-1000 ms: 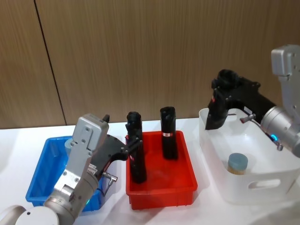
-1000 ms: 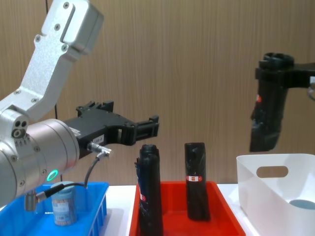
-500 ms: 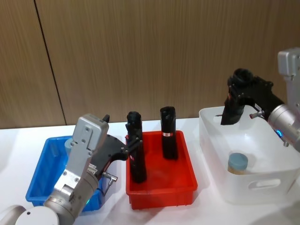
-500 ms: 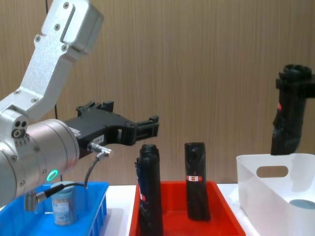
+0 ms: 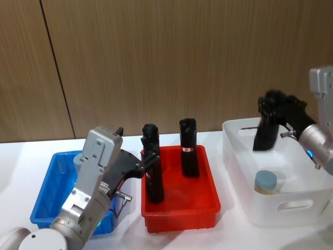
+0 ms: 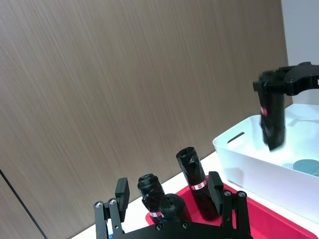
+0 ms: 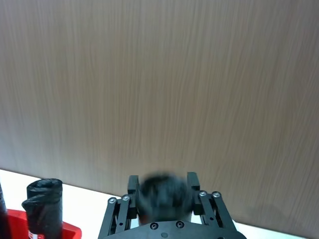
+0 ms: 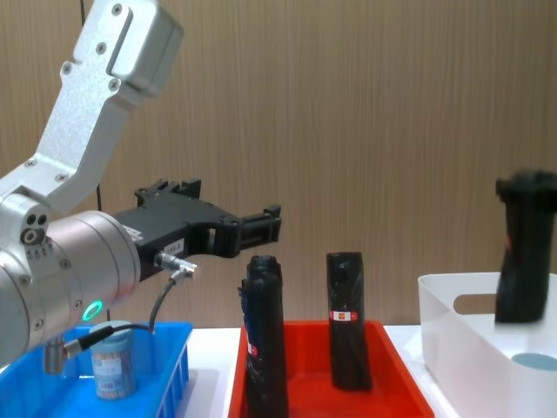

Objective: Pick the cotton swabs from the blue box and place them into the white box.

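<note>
One swab tub (image 8: 113,370) stands upright in the blue box (image 5: 44,200), below your left gripper (image 8: 261,228) and off to its left. That gripper's fingers are spread and empty, and it points out over the red tray (image 5: 182,213). You'd need to pull it back and drop it to reach the tub, which needs a grip across its round side. The left arm is much the nearer one. Your right gripper (image 5: 271,110) is clamped on a tall black cylinder (image 8: 522,252), not a swab tub, and holds it upright over the white box (image 5: 239,156) with its lower end below the rim. Count: a second swab tub (image 5: 264,181) already sits in the white box, so two tubs. Three other black cylinders (image 6: 192,167) stand in the red tray, so four with the held one
</note>
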